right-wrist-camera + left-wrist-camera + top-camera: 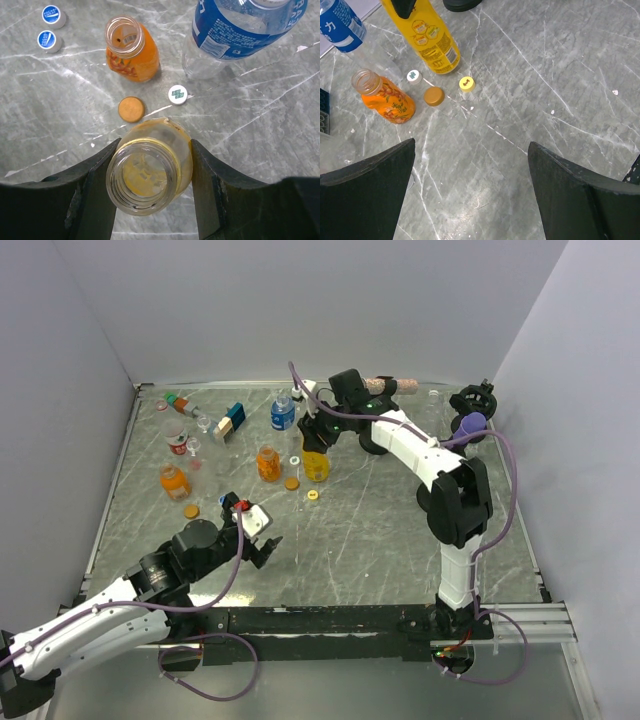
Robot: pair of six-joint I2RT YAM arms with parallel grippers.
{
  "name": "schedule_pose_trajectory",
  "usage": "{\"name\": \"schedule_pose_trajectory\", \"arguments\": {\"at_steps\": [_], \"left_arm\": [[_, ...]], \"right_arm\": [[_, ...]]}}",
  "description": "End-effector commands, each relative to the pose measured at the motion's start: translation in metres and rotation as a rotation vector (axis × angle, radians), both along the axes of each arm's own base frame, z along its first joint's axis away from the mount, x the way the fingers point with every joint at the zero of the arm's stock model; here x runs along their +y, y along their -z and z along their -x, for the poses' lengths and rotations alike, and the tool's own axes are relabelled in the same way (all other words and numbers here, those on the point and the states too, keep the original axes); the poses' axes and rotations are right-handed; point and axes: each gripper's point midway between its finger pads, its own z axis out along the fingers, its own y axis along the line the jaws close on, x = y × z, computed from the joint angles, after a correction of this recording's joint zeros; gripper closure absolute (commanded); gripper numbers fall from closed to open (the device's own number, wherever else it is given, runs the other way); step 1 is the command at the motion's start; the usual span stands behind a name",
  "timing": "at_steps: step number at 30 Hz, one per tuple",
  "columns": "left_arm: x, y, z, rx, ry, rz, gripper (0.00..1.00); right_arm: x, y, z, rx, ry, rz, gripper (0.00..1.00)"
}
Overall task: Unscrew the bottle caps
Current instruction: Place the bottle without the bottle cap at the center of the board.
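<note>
1. The right end effector (pixel 155 144) is pinching the yellow bottle (pixel 145 175) just under the neck, one finger on each side, both touching. The bottle is upright, so its long axis points straight at the wrist camera and you look right down the open mouth. There's no cap on it.
2. Its yellow cap (pixel 466 83) lies flat on the tabletop (pixel 380 530), just on the near side of the bottle's base. An orange cap (pixel 434 96) and a white cap (pixel 414 76) sit to its left.
3. The orange bottle (pixel 127 47) just left of the yellow one is open too.
4. The bit that matters, imo: the blue-label bottle (pixel 283 412) stands just beyond and to the left of the held bottle, also upright. From the top view it looks like it might have a cap on, but it's too small to be sure. Both wrist views crop its top.
5. If that's the next one, the right arm is way closer. It would be a short hop far-left once it lets go.
6. The left end effector (pixel 471 145) has its fingers spread wide and is holding nothing. It hovers over bare tabletop on the near side, well apart from the bottles, which all lie on its far side.
</note>
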Motion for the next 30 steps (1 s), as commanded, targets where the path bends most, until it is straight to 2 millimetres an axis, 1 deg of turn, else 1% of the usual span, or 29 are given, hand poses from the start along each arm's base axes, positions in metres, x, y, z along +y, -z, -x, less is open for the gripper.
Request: {"name": "schedule_pose_trajectory", "arguments": {"at_steps": [1, 6, 8, 10, 11, 13, 17, 20, 23, 28, 30], "left_arm": [[0.001, -0.007, -0.004, -0.026, -0.012, 0.01, 0.03], [0.001, -0.007, -0.004, -0.025, -0.01, 0.013, 0.03], [0.001, -0.008, -0.004, -0.025, -0.012, 0.016, 0.03], [0.001, -0.008, -0.004, -0.025, -0.01, 0.016, 0.03], [0.001, -0.008, -0.004, -0.026, -0.012, 0.018, 0.03], [0.001, -0.008, -0.004, -0.026, -0.012, 0.018, 0.03], [0.001, -0.009, -0.004, -0.027, -0.009, 0.021, 0.03], [0.001, -0.011, -0.003, -0.027, -0.007, 0.028, 0.03], [0.001, -0.014, -0.002, -0.031, -0.006, 0.041, 0.03], [0.002, -0.022, 0.001, -0.041, 0.006, 0.073, 0.03], [0.002, -0.024, 0.002, -0.043, 0.005, 0.08, 0.03]], "right_arm": [[0.006, -0.022, -0.015, -0.078, 0.005, -0.074, 0.59], [0.002, -0.008, -0.013, -0.052, 0.007, -0.054, 0.57], [0.002, -0.006, -0.011, -0.044, 0.007, -0.052, 0.47], [0.0, -0.007, -0.009, -0.045, 0.01, -0.052, 0.33], [-0.001, -0.008, -0.009, -0.048, 0.013, -0.052, 0.29], [-0.004, -0.012, -0.009, -0.058, 0.02, -0.054, 0.23], [-0.011, -0.028, -0.004, -0.074, 0.029, -0.069, 0.18], [-0.02, -0.048, 0.003, -0.103, 0.028, -0.076, 0.14], [-0.034, -0.075, 0.015, -0.136, 0.021, -0.073, 0.01], [-0.068, -0.113, 0.043, -0.144, 0.01, -0.09, 0.01], [-0.082, -0.116, 0.057, -0.136, 0.01, -0.079, 0.01]]}}
